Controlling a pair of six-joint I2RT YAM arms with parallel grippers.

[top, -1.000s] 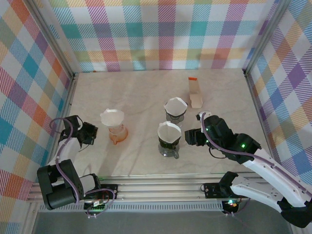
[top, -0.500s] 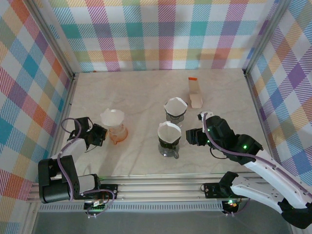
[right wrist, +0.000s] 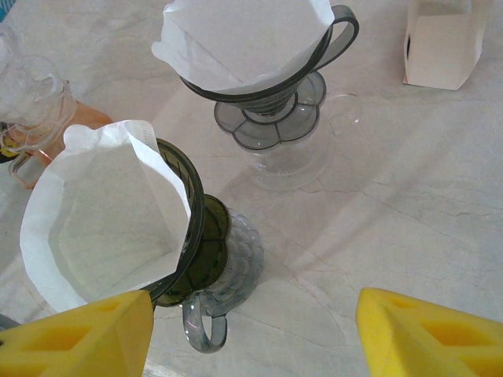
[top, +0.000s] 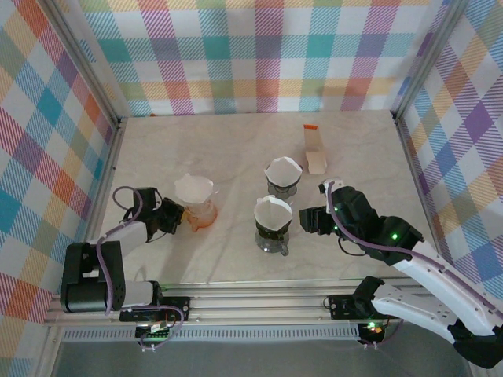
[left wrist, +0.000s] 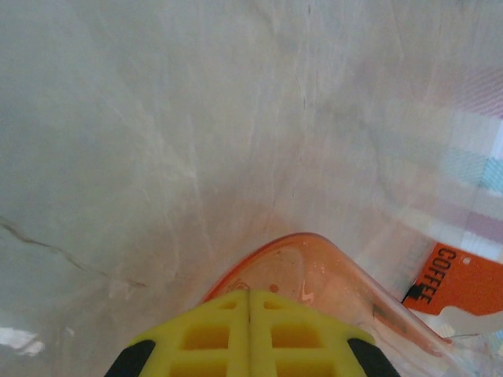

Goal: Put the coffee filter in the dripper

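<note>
Two robot arms at a marble table (top: 236,149) with three drippers, each lined with a white paper filter.

The left gripper (top: 173,217) has its yellow pads (left wrist: 206,334) pressed flat together, tips touching the orange dripper (top: 203,214), which carries a filter (top: 194,189). The right gripper (top: 306,221) hangs wide and holds nothing, just right of the front dripper (right wrist: 200,251), whose filter (right wrist: 110,228) sits inside. The back dripper (top: 283,184) stands just beyond it, also lined. A coffee box (top: 315,149) stands near the far right.

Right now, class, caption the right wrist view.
Open right pincer hovers by near dripper and far dripper, both lined with white filters, on a marble table.
</note>
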